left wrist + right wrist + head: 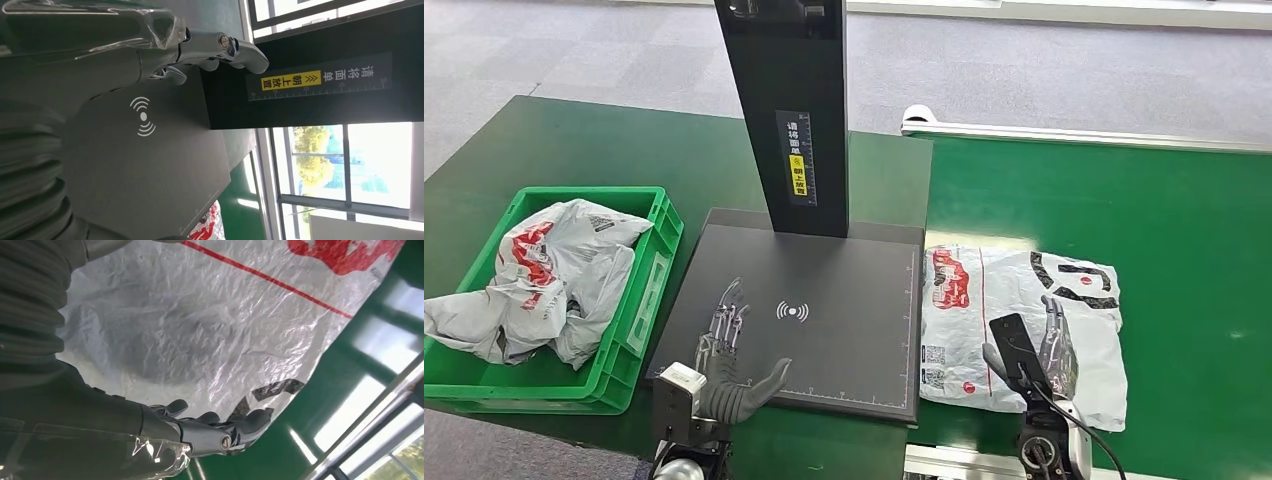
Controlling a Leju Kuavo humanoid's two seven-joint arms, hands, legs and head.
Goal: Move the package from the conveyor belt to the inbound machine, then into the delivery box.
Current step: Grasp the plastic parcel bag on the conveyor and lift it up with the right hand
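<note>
The package [1022, 325], a flat crinkled plastic mailer, lies on the green conveyor belt [1184, 230], its left edge just beside the inbound machine [809, 320]. The right hand [1039, 350] hovers over its near part, fingers [235, 432] spread and holding nothing. A thin, slippery bag lying flat gives little to grip, so the fingers may slide off or pinch only a fold. The left hand [729, 350] hovers open above the scan plate and could block the drop. The machine's black column [786, 110] stands far; the green delivery box [629, 330] at the left already holds bags [539, 280].
</note>
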